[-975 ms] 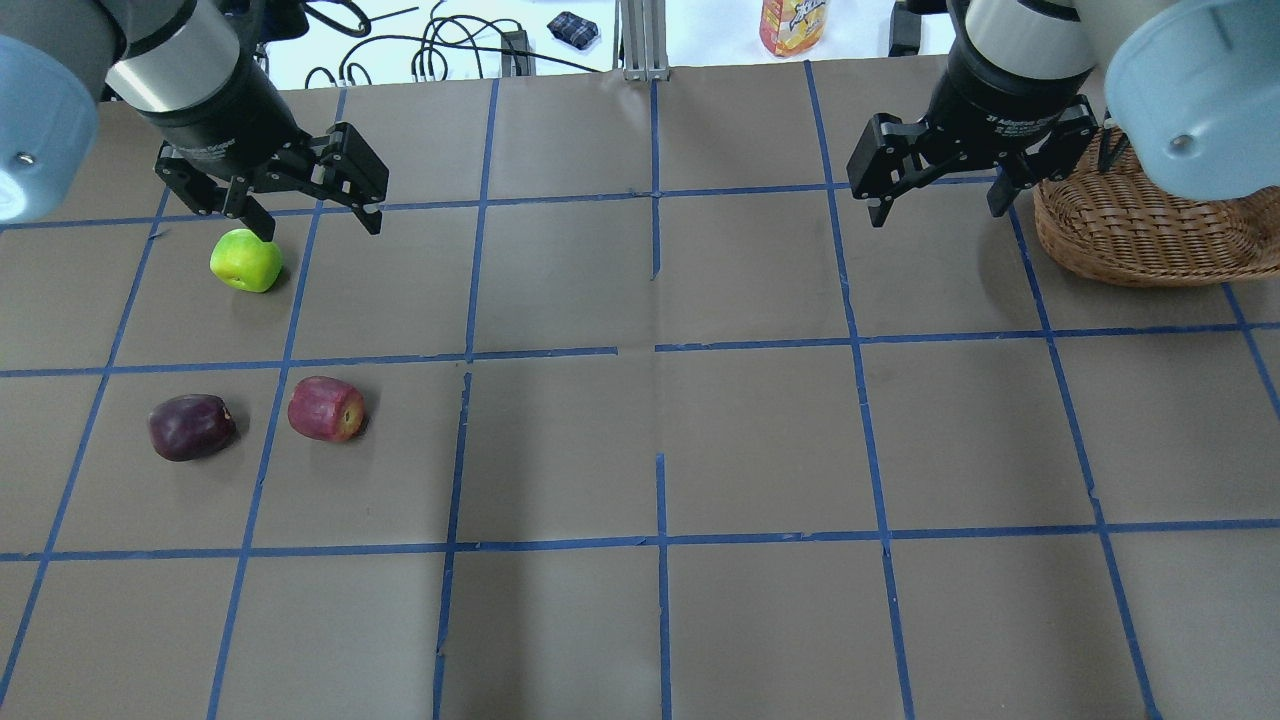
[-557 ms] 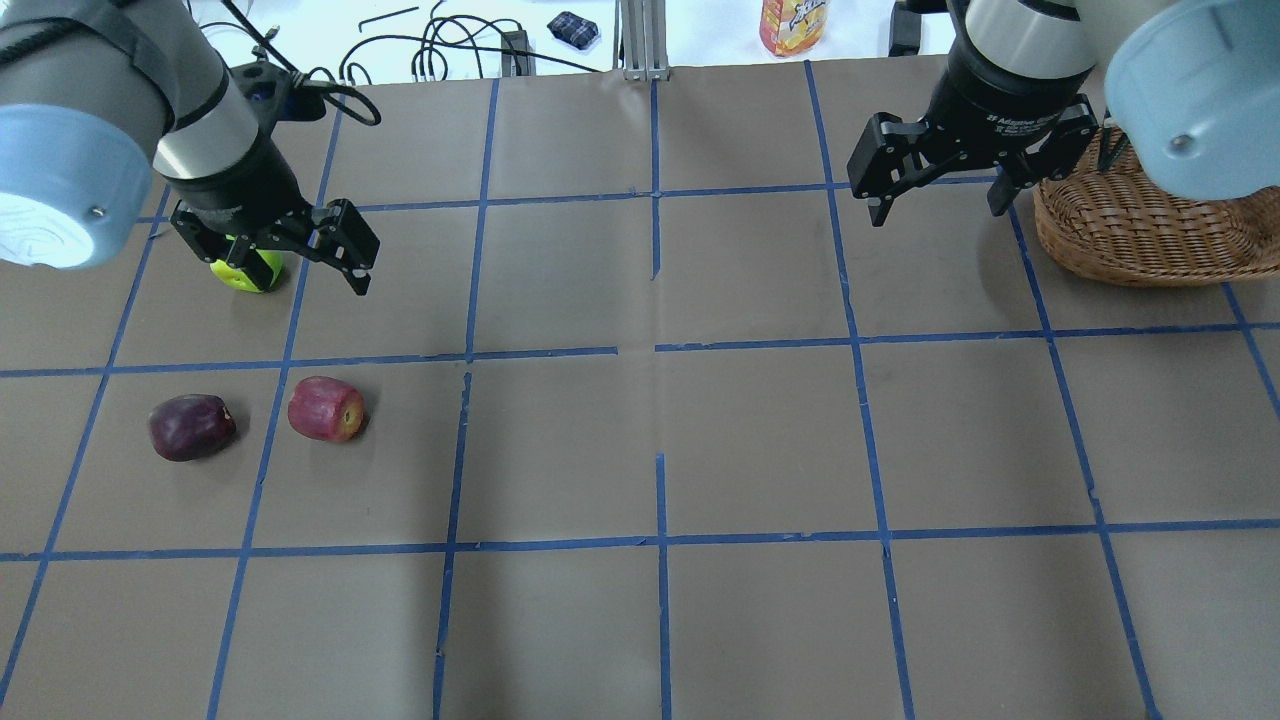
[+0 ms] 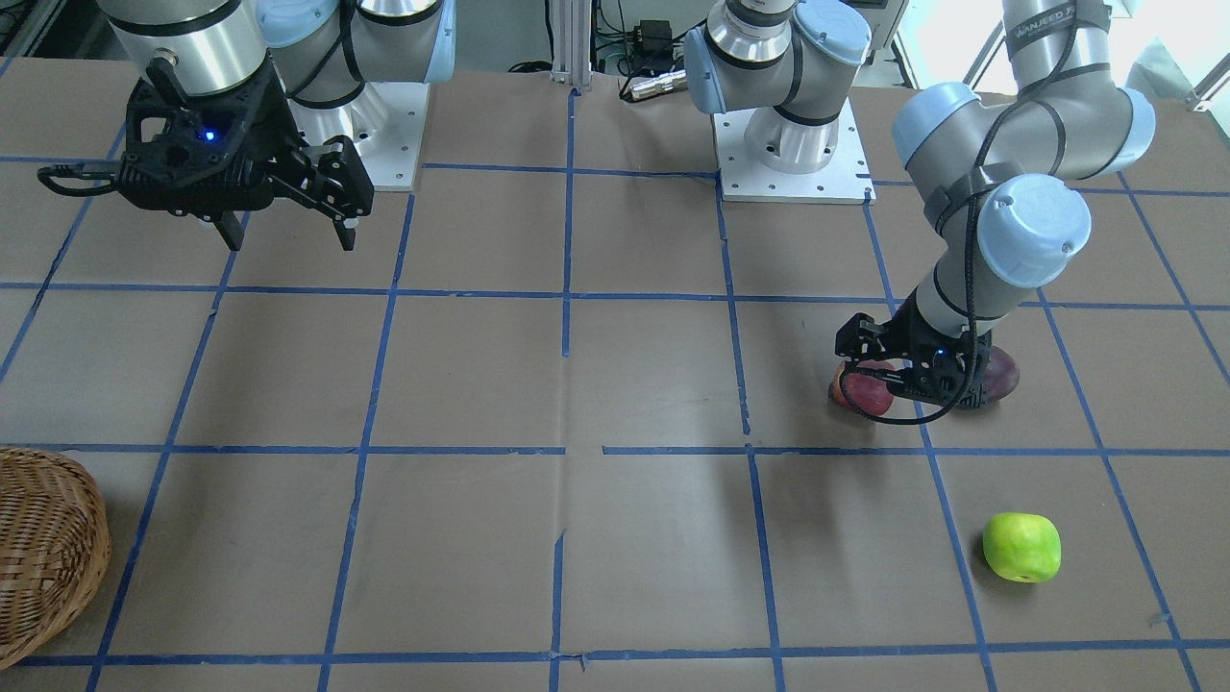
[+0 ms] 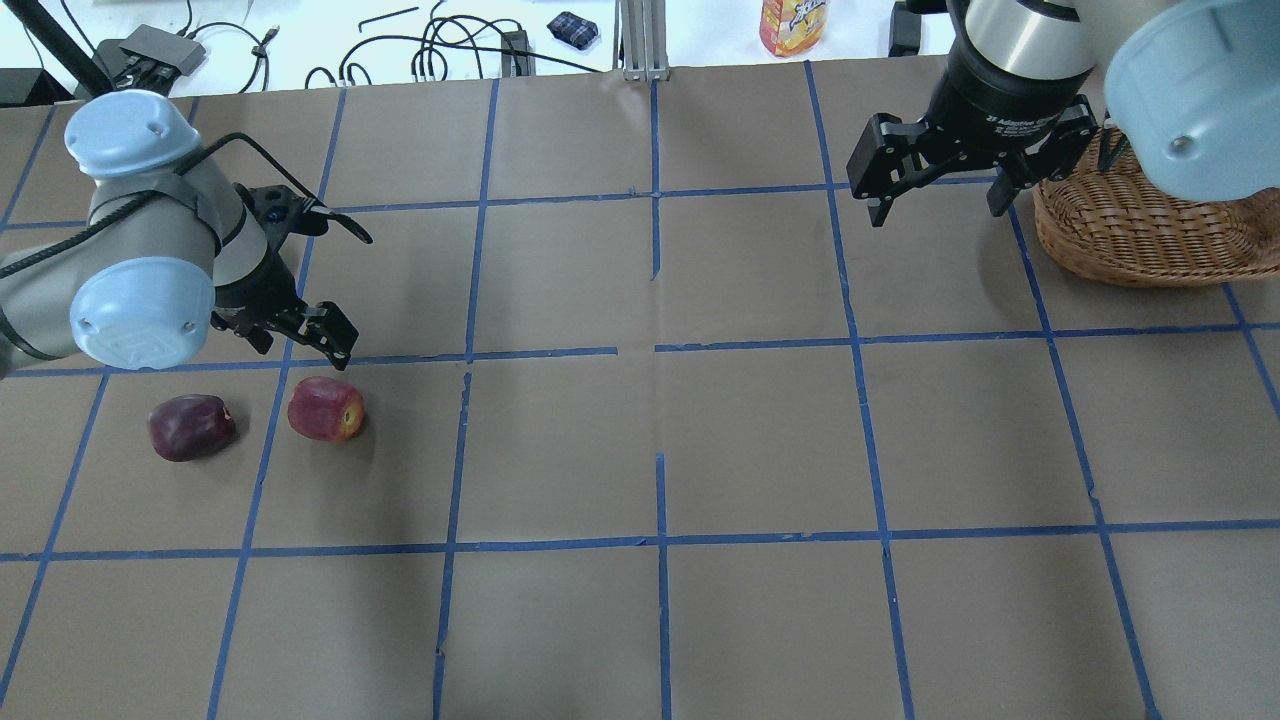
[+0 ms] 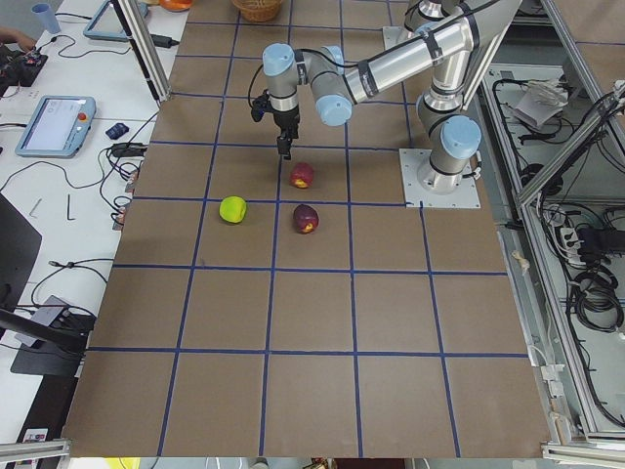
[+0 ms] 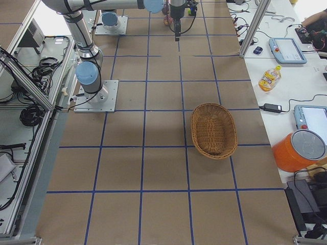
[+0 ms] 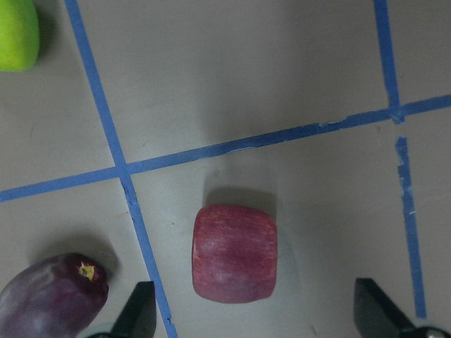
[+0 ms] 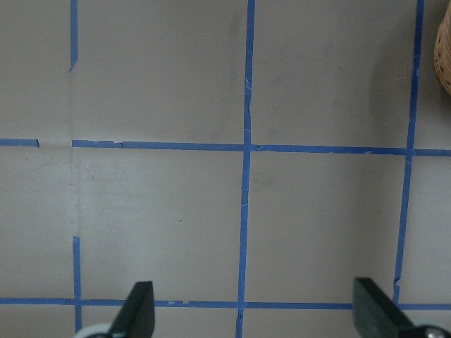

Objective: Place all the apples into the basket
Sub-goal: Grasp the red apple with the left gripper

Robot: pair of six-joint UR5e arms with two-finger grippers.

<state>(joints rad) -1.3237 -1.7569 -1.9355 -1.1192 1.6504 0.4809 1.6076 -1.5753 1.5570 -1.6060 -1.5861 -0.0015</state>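
On the robot's left half of the table (image 4: 760, 430), the left arm was folded at the elbow with its wrist turned steeply downward. This brought the left tool (image 4: 290, 338) low over the paper covering, just on the operators' side of the red apple (image 4: 326, 408). The tool's fingers (image 4: 338, 345) were spread wide and gripped nothing. In the left wrist view the red apple lay between the two fingertips, nearer one than the other. Neither fingertip touched it.

The right arm was held high over the robot's right half of the table, with its wrist vertical. The right tool (image 4: 940, 195) pointed straight down, released and holding nothing. It hung just beside the basket (image 4: 1120, 240), on the side toward the table's middle.

Count of apples: three, all lying on the table outside the basket.
- One red apple, on its side under the left tool.
- One dark purple apple (image 4: 191, 427), near the red one on the side toward the table's left end, not touching it.
- One green apple (image 3: 1021, 547), apart from the other two and nearer the operators' edge. The left arm hid it in the overhead view.

Count of baskets: one. It stood close to the operators' edge on the robot's right half, well apart from all three apples.
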